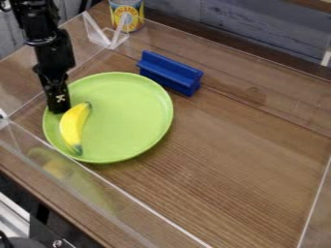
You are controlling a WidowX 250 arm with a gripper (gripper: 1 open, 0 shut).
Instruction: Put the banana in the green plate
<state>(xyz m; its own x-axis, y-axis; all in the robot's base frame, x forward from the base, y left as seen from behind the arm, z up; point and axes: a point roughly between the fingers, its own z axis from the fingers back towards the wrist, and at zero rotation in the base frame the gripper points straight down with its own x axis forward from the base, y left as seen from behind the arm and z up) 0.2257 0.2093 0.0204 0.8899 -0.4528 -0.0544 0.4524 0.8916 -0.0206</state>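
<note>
Camera view: banana (75, 128) is seen in the left part of green plate (130, 118), lying lengthwise, one end up toward the pincer (58, 104), the other toward the plate's lower left. Task goal looks met; the step in hand is judged to be clearing the arm without disturbing the fruit.

How to do it well: the fingertips should be freed first, with any contact with banana or rim checked. Lift should be straight up and slow, then travel taken toward the upper left of the frame. No sideways sweep across the plate: banana could be rolled, or the light-looking plate dragged or tipped if the rim is caught. Any regrasp is best avoided unless the fruit is found to be off its seat. Blue block (171, 74), upper middle, is best kept out of the path.

Relative position: pincer is placed at the plate's upper-left edge, just above and left of banana's upper end in the frame. Most of the fruit is left uncovered, down and right of the tips. Whether the near end or the rim is touched cannot be told. Jaw state cannot be told either: dark fingers overlap, no gap can be made out, and no clear grip on banana is shown.
</note>
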